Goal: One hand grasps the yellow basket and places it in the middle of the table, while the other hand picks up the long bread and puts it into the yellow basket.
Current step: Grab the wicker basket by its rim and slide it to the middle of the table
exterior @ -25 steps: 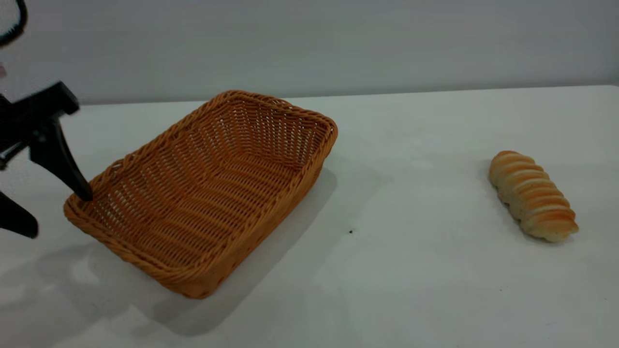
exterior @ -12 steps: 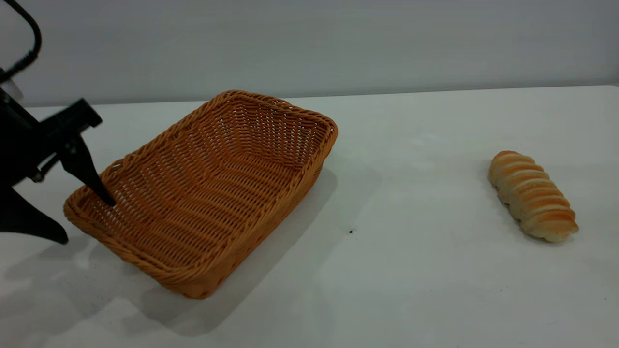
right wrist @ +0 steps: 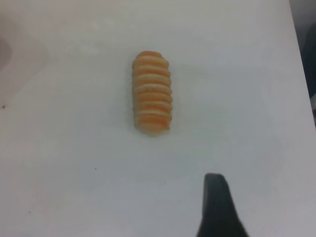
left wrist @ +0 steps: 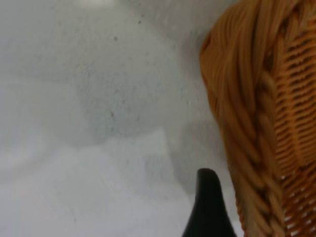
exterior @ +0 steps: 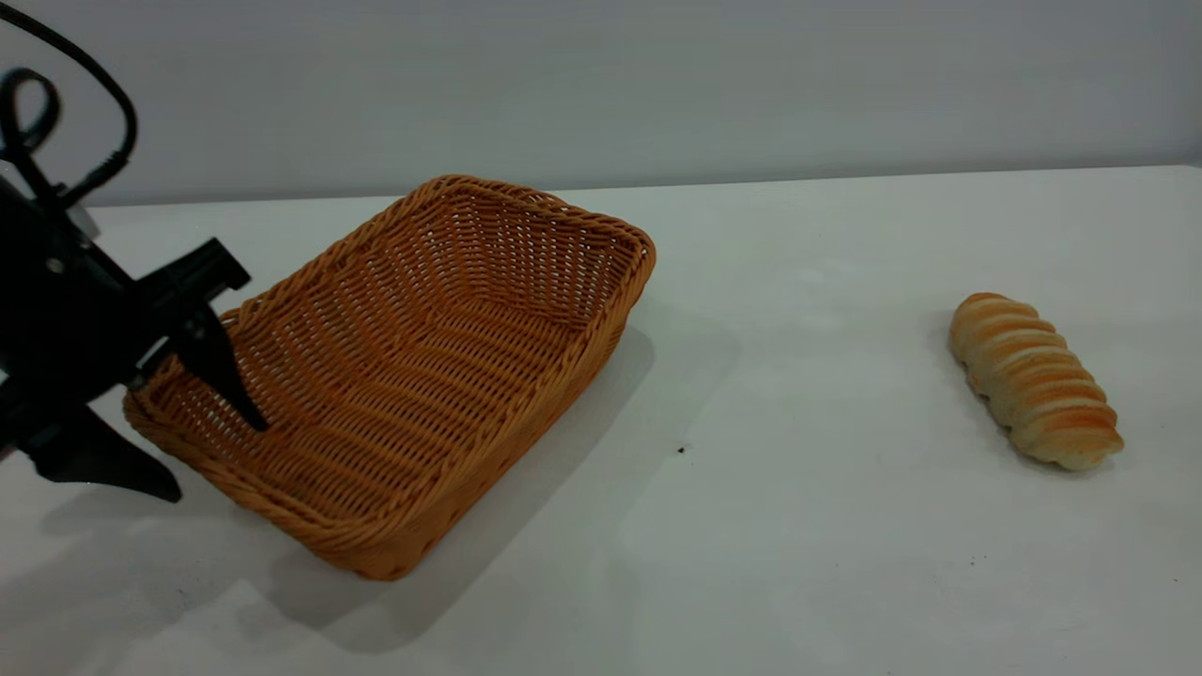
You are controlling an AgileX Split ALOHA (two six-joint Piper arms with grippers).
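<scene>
The yellow basket (exterior: 413, 366) sits left of the table's middle, one corner towards me. My left gripper (exterior: 211, 455) is open and straddles the basket's left end: one finger (exterior: 225, 376) reaches inside over the braided rim, the other (exterior: 103, 465) is outside, low over the table. In the left wrist view the braided rim (left wrist: 256, 123) lies close beside the outer finger (left wrist: 210, 207). The long bread (exterior: 1033, 380) lies at the right on the table (exterior: 798, 526), untouched. In the right wrist view the bread (right wrist: 152, 92) lies ahead of my right gripper (right wrist: 217, 207), clearly apart from it.
A grey wall stands behind the table's far edge (exterior: 845, 176). The basket throws a shadow (exterior: 526, 526) on the white surface between basket and bread. A small dark speck (exterior: 681, 451) lies near the middle.
My left gripper has moved right and slightly down, from beside the basket's left corner to astride its rim. The basket and the bread have not moved.
</scene>
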